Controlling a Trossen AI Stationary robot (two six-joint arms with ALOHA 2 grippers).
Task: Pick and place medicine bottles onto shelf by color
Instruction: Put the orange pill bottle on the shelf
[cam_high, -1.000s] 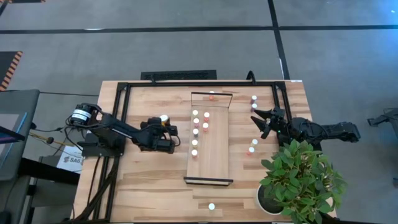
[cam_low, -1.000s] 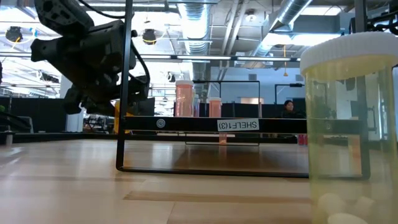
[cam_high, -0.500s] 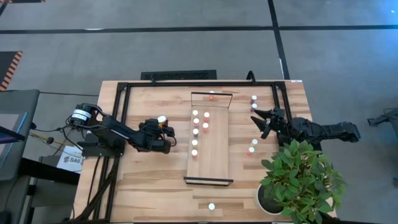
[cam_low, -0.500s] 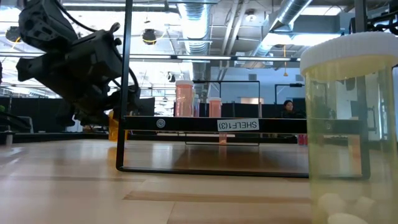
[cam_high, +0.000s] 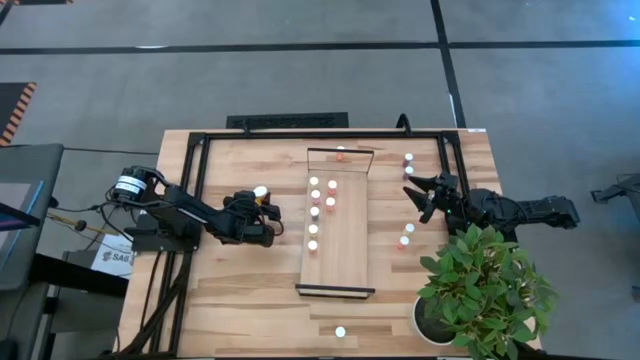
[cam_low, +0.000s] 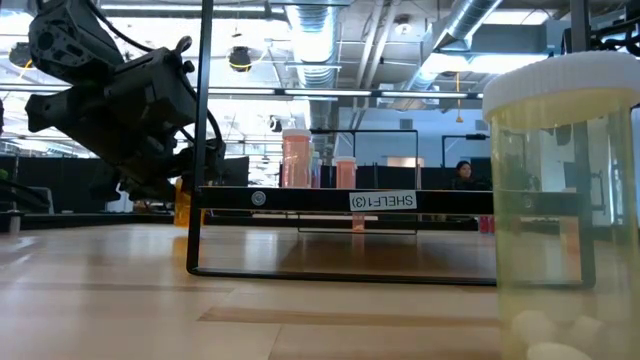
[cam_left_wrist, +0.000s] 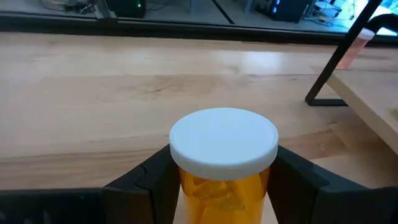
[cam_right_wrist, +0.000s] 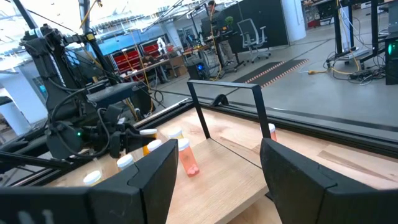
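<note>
left gripper (cam_high: 268, 212) closed snug on an orange bottle (cam_left_wrist: 224, 163), white cap up, body upright between the two dark fingers (cam_left_wrist: 151, 182). high view puts the held bottle's cap just off the gripper's far side, over bare tabletop (cam_high: 240, 285), the shelf (cam_high: 337, 265) off to the right of the fingertips.

change: a second ago this gripper sat slightly higher, left of the shelf. half a second ago it had come down a little, and it has hardly moved since. low view agrees: the arm sank a little and now hangs in nearly the same pose, bottle low beside it.

reading: the grasp looks secure and the bottle is off its old spot, so the pick is done; the carry toward the shelf has not started. the slight lowering reads as a repositioning before approach, though that is a guess.

shelf already carries a loose column of white-capped bottles (cam_high: 314, 213), to the right of the held one.

right gripper (cam_high: 422, 197) waits beyond the shelf's far side, fingers spread wide, nothing between them.
</note>
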